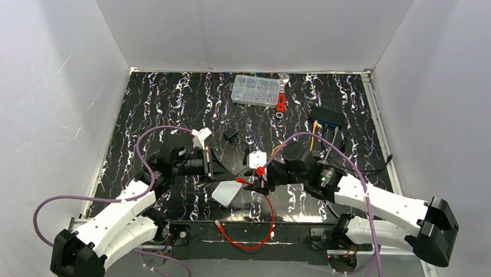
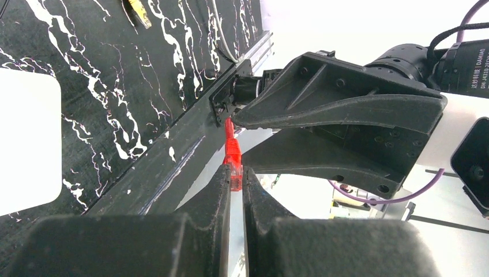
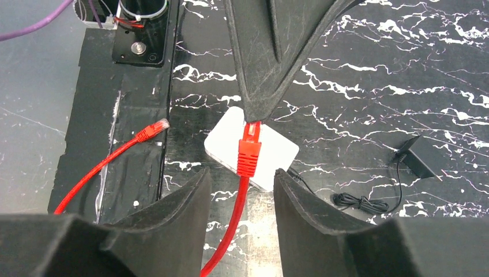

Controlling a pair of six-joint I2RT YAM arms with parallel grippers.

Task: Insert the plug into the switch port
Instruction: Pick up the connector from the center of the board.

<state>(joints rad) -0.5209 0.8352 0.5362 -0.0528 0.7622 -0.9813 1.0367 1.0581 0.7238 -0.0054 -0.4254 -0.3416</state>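
Note:
The switch, a flat black box with a blue edge, lies at the back right, and a thin orange cable runs forward from it. Its ports are too small to make out. A yellowish connector at the top of the left wrist view may be the plug. My left gripper is shut on the red connector of a red wire and holds it over the white-grey box. My right gripper is open, its fingers standing either side of the red wire just below that connector without touching it.
The red wire loops over the front rail, and its other connector lies loose there. A clear parts box and a red item sit at the back. A small black adapter with a coiled lead lies beside the white box.

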